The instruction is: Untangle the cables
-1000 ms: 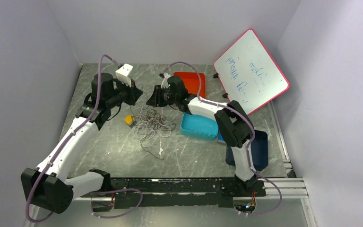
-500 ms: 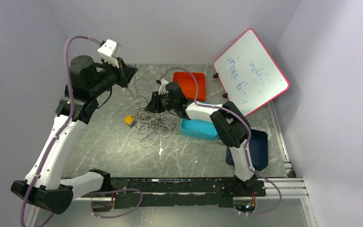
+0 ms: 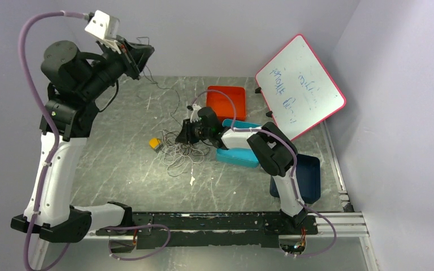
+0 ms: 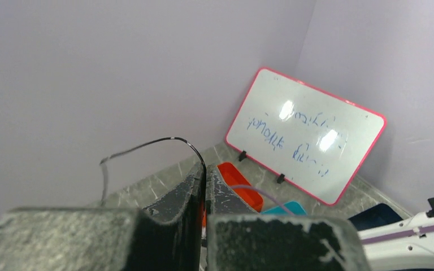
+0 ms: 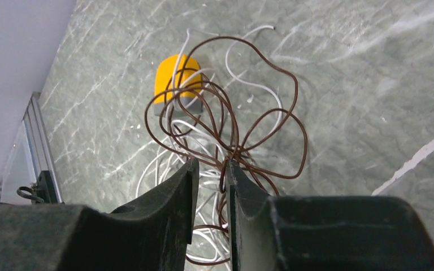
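The cables lie in a tangled pile (image 3: 178, 153) at the table's middle: white loops (image 5: 147, 169) and brown loops (image 5: 294, 90). My left gripper (image 3: 138, 56) is raised high at the back left and is shut on a thin black cable (image 4: 147, 144). That black cable (image 3: 177, 101) trails down from the left gripper (image 4: 205, 169) to the pile. My right gripper (image 3: 183, 136) sits low on the pile's far side. In the right wrist view my right gripper (image 5: 212, 166) is narrowly open, and a brown strand runs along its right finger's inner face.
A small yellow block (image 3: 155, 143) lies at the pile's left edge, also in the right wrist view (image 5: 175, 82). An orange tray (image 3: 226, 100), a teal tray (image 3: 237, 155), a dark blue bin (image 3: 311, 178) and a pink-framed whiteboard (image 3: 299, 84) stand to the right.
My left gripper has risen high with the black cable, drawing it out of the pile. My right gripper has moved down and nearer, onto the pile.
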Action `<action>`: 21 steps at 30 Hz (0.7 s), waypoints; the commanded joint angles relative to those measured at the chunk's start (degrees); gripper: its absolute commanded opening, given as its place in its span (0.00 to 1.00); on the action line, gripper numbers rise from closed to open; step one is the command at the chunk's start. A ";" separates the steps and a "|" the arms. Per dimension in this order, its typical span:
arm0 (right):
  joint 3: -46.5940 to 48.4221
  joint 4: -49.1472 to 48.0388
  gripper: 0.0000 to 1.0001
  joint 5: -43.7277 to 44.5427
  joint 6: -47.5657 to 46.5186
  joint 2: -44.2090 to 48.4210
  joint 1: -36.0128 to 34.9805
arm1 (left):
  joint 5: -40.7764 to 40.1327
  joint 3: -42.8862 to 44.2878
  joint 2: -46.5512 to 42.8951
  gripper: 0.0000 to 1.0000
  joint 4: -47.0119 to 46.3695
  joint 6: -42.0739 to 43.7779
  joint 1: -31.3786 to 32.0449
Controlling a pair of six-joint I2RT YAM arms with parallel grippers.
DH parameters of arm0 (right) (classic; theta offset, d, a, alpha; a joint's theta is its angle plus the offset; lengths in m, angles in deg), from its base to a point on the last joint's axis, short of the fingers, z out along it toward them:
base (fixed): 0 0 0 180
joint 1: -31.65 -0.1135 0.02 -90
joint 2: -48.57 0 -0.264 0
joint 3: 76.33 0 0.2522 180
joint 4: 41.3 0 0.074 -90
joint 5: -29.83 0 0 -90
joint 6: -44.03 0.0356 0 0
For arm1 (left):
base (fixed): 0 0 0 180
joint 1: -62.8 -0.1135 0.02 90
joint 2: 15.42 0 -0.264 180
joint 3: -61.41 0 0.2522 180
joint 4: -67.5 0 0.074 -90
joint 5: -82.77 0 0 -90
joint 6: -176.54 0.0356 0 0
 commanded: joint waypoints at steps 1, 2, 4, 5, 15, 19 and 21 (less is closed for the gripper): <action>-2.23 -3.15 0.28 0.42 -0.60 -0.49 -0.24 | 0.33 7.61 1.82 0.07 3.60 0.95 0.28; -2.84 -3.25 0.29 0.70 -0.88 0.31 -0.24 | -0.14 8.65 2.11 0.07 4.05 1.25 0.28; -3.95 -2.96 0.31 1.54 -1.61 2.46 -0.20 | -0.64 9.73 2.44 0.07 4.48 1.68 0.28; -4.39 -2.65 0.32 2.16 -2.16 3.82 -0.16 | -0.82 10.03 2.47 0.07 4.59 1.74 0.28; -7.95 -4.86 0.47 5.36 -0.26 17.77 3.11 | -1.12 11.28 2.04 0.07 5.77 1.60 0.28; -8.50 -2.60 0.50 8.64 0.18 22.33 4.92 | -1.55 11.41 1.60 0.07 6.26 1.87 0.26; -8.69 -0.06 0.51 12.06 -0.45 24.76 5.60 | -1.45 11.42 1.65 0.07 6.63 2.03 0.28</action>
